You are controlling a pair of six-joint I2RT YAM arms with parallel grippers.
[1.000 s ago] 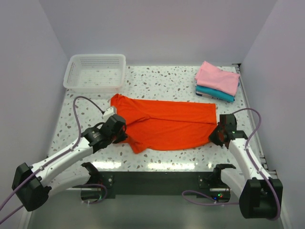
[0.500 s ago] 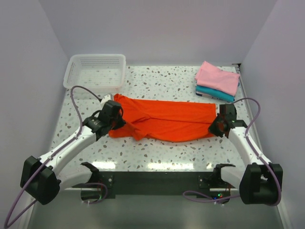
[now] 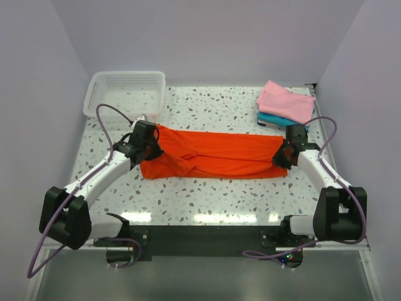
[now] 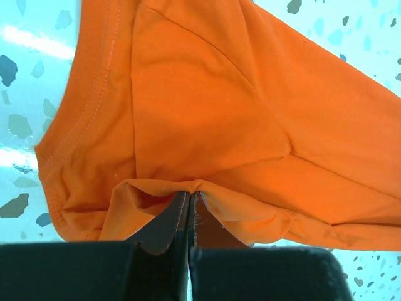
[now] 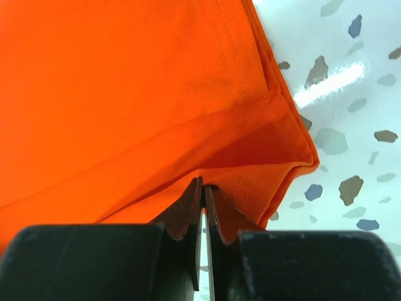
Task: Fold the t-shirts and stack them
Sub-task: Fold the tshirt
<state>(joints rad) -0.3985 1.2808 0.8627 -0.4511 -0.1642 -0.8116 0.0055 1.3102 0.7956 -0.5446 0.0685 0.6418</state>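
The bright orange-red soft cloth t-shirt [image 3: 213, 153] is lying folded across the speckled bench [image 3: 207, 191]. I am clamping its sleeve end in the left gripper [image 4: 190, 199], jaws closed, and, it seems, its hem in the right gripper [image 5: 203, 188].

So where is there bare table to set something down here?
Two patches: the far strip between the basket and the stack, behind the orange shirt; and the near strip between shirt and table edge. Crowded at both shirt ends, where the left gripper and right gripper pinch it.
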